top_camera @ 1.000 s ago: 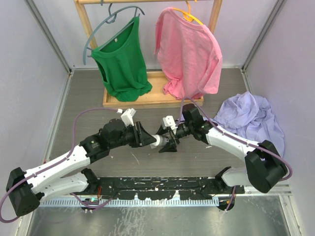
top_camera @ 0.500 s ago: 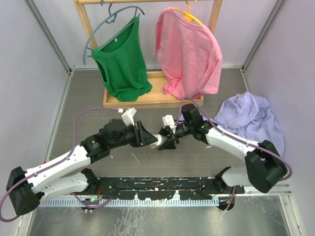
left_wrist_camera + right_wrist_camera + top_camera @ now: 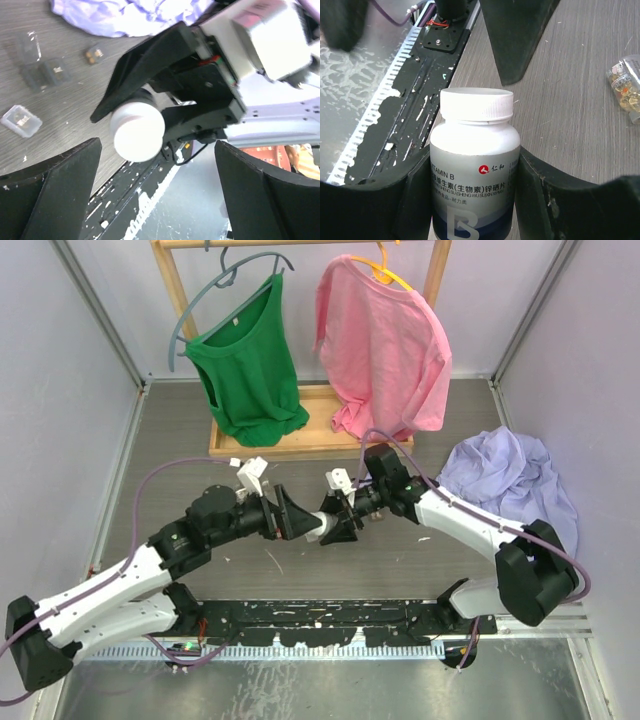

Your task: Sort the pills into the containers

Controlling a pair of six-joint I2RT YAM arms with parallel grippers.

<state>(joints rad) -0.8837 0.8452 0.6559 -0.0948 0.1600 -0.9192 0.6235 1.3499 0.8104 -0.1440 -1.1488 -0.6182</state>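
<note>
A white pill bottle (image 3: pixel 475 170) with a white cap (image 3: pixel 137 132) and a "Vitamin B" label sits between the fingers of my right gripper (image 3: pixel 475 165), which is shut on its body. In the top view the bottle (image 3: pixel 318 525) is held sideways above the table, cap toward my left gripper (image 3: pixel 298 517). The left gripper (image 3: pixel 157 195) is wide open around the cap, touching nothing. Small containers lie on the table: clear ones (image 3: pixel 21 120) (image 3: pixel 32 47) and dark ones (image 3: pixel 55 72) (image 3: pixel 95 52). Another clear container (image 3: pixel 626 85) holds yellowish pills.
A crumpled purple cloth (image 3: pixel 510 480) lies at the right. A wooden rack (image 3: pixel 290 445) at the back carries a green shirt (image 3: pixel 245 365) and a pink shirt (image 3: pixel 385 340). The black mounting rail (image 3: pixel 320 620) runs along the near edge.
My left gripper has opened and let go of the bottle's cap end. My right gripper has closed on the bottle and now holds it alone.
</note>
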